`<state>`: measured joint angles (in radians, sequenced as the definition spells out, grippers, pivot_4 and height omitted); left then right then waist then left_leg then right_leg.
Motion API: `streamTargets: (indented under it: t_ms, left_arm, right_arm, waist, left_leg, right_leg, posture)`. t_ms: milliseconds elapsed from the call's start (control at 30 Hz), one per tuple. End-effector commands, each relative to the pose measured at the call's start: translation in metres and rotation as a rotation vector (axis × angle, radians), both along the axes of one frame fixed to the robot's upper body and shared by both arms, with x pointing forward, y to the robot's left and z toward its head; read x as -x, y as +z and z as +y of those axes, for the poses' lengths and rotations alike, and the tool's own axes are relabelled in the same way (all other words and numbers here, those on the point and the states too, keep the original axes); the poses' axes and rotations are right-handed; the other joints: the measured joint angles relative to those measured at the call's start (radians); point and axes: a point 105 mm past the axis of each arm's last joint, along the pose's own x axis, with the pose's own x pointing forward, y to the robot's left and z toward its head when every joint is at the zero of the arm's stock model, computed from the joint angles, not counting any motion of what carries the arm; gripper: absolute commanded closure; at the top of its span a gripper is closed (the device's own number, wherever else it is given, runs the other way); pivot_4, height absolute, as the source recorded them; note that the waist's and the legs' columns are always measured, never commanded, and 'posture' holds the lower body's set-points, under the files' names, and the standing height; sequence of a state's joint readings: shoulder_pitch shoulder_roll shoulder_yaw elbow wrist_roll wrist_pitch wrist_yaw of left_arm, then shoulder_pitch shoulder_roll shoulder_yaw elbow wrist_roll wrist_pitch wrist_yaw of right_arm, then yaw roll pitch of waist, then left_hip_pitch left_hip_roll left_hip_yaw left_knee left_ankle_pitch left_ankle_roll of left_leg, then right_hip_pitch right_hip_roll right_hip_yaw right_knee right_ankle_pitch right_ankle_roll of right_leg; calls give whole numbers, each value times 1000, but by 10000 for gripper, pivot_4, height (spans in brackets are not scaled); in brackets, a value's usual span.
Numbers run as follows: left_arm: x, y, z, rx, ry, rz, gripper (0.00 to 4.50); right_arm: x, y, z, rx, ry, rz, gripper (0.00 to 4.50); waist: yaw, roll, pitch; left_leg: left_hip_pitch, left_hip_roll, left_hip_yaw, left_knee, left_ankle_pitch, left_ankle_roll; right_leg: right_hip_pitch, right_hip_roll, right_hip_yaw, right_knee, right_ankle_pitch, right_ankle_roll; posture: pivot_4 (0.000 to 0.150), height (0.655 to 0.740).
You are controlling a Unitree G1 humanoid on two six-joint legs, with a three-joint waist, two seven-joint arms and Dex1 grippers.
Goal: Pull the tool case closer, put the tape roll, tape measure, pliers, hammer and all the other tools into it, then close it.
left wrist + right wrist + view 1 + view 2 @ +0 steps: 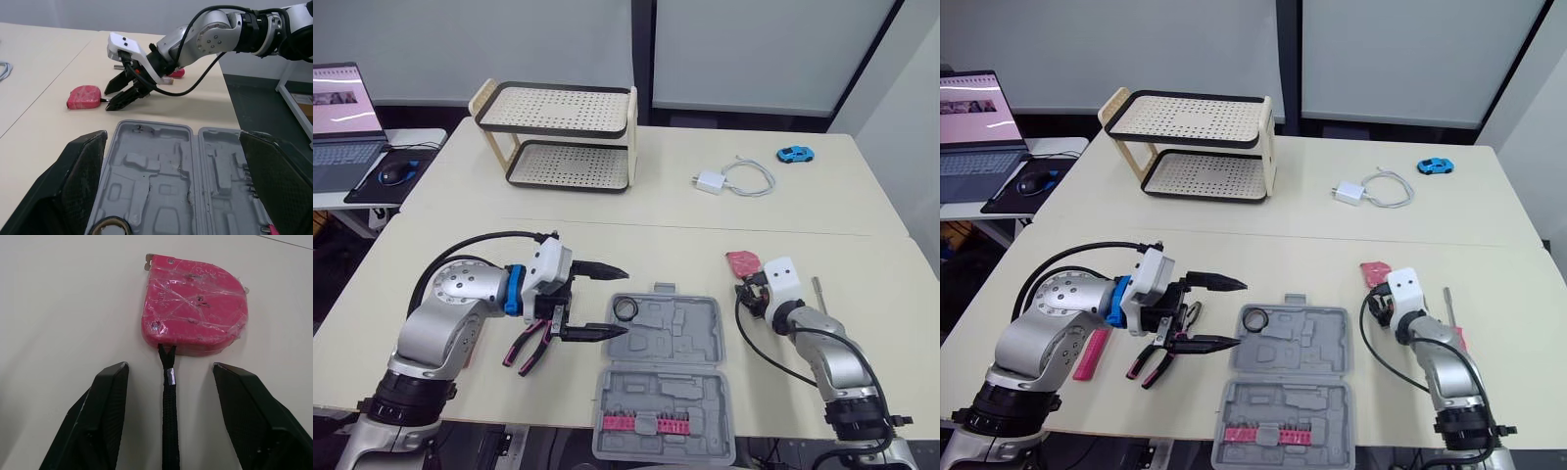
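The grey tool case lies open at the table's front edge, with a black tape roll in its top-left pocket and pink bits in the lid. My left gripper is open beside the case's left side, its fingers well above the table. The pliers lie on the table under that wrist. A pink tape measure lies just ahead of my open right gripper, with its black strap between the fingers. A screwdriver lies to the right of the right arm.
A pink tool lies by my left arm. At the back stand a two-tier rack, a white charger with cable and a blue toy car. A laptop and a mouse sit on a side table to the left.
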<state>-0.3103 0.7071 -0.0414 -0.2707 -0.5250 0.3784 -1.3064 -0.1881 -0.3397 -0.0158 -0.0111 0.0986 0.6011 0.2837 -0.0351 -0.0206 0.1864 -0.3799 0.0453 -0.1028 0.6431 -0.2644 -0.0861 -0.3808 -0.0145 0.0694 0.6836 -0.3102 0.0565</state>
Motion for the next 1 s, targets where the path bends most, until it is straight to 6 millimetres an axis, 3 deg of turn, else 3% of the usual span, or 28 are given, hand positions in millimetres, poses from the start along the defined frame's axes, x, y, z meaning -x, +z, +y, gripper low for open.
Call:
streamTargets:
  t_ms: [33, 300, 533, 767, 1000]
  left_arm:
    - [4, 15, -12, 27, -32, -37, 0]
    - [4, 11, -11, 4, -8, -23, 0]
    - [3, -2, -3, -34, -1, -10, 0]
    - [8, -11, 2, -79, -28, -10, 0]
    - [19, -20, 6, -120, -63, -7, 0]
  right_arm:
    - [-1, -3, -4, -10, -37, 16, 21453]
    - [6, -7, -5, -16, -35, 34, 31832]
    - [15, -6, -12, -70, -77, 54, 44863]
    - [32, 1, -17, -99, -58, 70, 44863]
    - [84, 3, -22, -97, 30, 143, 44863]
  waist:
    - [0, 0, 0]
    - [-1, 1, 0]
    - [2, 1, -1]
    - [3, 1, -1]
    - [4, 2, -1]
  left_leg:
    - [0, 0, 0, 0, 0, 0]
    - [0, 0, 0, 0, 0, 0]
    - [0, 0, 0, 0, 0, 0]
    - [0, 0, -1, 0, 0, 0]
    - [-1, 0, -1, -1, 0, 0]
  right_leg:
    - [0, 0, 0, 0, 0, 0]
    - [0, 0, 0, 0, 0, 0]
    - [0, 0, 0, -1, 0, 0]
    - [0, 0, 0, -1, 0, 0]
    - [0, 0, -1, -1, 0, 0]
  posture:
    - [1500, 7350]
    - [1500, 7350]
    - [1500, 7350]
    - [1500, 7350]
    - [1500, 7350]
